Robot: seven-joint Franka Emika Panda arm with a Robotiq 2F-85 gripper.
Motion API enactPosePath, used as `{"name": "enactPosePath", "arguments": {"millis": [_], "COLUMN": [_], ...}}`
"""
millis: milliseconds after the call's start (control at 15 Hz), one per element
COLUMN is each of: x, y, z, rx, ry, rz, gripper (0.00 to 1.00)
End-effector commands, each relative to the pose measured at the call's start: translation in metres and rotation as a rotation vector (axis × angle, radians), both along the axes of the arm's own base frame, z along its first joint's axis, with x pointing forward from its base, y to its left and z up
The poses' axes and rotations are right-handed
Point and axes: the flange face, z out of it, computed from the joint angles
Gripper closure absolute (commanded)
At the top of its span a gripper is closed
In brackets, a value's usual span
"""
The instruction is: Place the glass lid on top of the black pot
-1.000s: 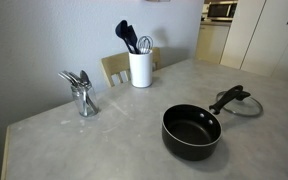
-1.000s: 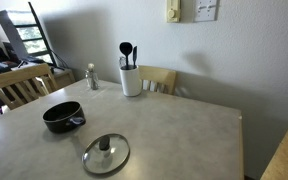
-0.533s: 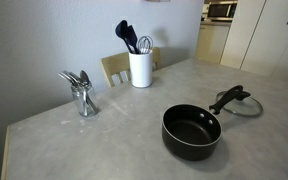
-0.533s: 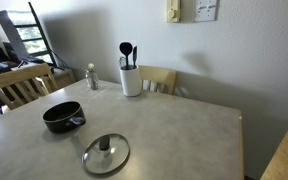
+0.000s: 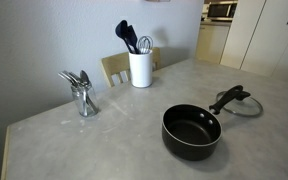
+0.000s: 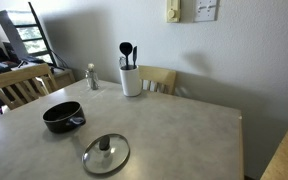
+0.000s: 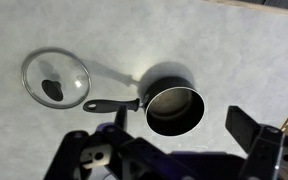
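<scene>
The black pot (image 5: 192,132) stands empty on the grey table, its long handle pointing toward the glass lid (image 5: 239,104), which lies flat beside it. Both also show in an exterior view, the pot (image 6: 62,117) and the lid (image 6: 106,153). In the wrist view I look down from high above on the pot (image 7: 174,108) and the lid (image 7: 56,79) to its left. My gripper (image 7: 181,125) is open and empty, with its dark fingers at the bottom of that view. The arm is out of both exterior views.
A white utensil holder (image 5: 140,68) with dark utensils stands at the table's far side. A glass of metal cutlery (image 5: 83,98) stands near the table's edge. Wooden chairs (image 6: 19,85) (image 6: 159,78) stand around the table (image 6: 174,125), by the wall.
</scene>
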Motion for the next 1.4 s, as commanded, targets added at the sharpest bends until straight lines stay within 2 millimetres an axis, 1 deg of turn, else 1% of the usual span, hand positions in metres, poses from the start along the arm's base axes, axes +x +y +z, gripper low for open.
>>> {"name": "enactPosePath", "arguments": {"millis": [0,267,467,600,733,867,933,1000,1067,1200,1333], "x": [0.000,0.000,0.013,0.024,0.038,0.050,0.055,0.060,0.048,0.055,0.057], "y": [0.000,0.000,-0.008,-0.017,-0.030,-0.047,-0.058,-0.068,-0.048,-0.063,-0.066], "z": [0.001,0.001,-0.010,-0.018,-0.031,-0.050,-0.060,-0.063,-0.046,-0.060,-0.063], "rx": [0.000,0.000,-0.057,-0.092,-0.130,-0.164,-0.164,-0.105,-0.136,-0.117,-0.113], "ry": [0.001,0.001,-0.050,-0.083,-0.088,-0.094,-0.090,-0.089,-0.099,-0.085,-0.082], "rz": [0.000,0.000,-0.035,-0.032,-0.030,-0.038,-0.058,-0.099,-0.075,-0.100,-0.106], "gripper": [0.00,0.00,0.00,0.00,0.00,0.00,0.00,0.00,0.00,0.00,0.00]}}
